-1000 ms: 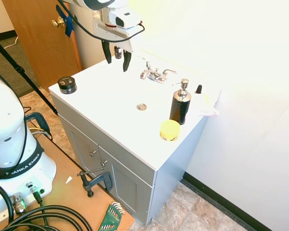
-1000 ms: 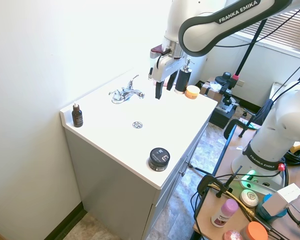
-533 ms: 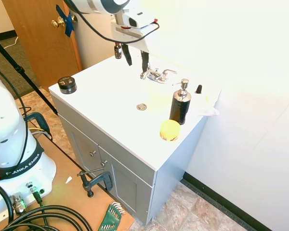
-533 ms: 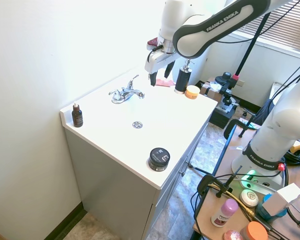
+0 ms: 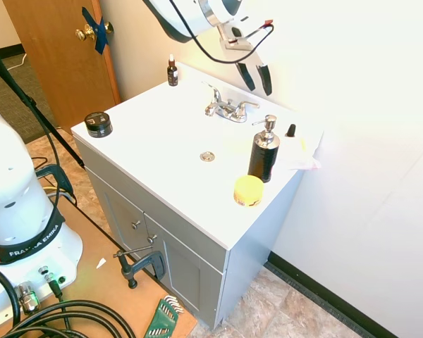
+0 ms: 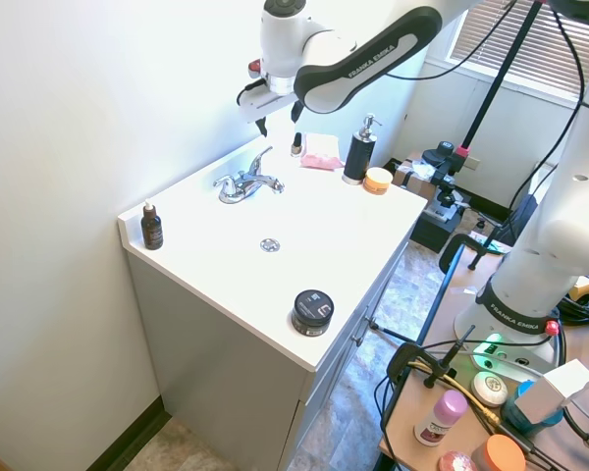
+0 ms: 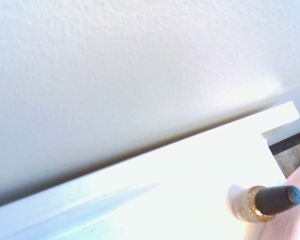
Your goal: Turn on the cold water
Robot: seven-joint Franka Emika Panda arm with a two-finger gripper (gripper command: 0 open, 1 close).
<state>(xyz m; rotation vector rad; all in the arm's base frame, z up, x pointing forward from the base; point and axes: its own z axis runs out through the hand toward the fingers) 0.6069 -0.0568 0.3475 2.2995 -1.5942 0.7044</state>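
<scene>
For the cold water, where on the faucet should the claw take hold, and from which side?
Probably the free tip of the lever handle nearer the pump bottle, cold only by convention; no marks show. It is slim and sticks out from the faucet, so the open claw should descend from above, straddling it.

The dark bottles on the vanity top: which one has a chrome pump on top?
The tall black pump bottle beside the yellow round container. The small brown bottle at the far corner has a pale dropper top, and the tiny glittery bottle near the wall has a plain dark cap.
</scene>
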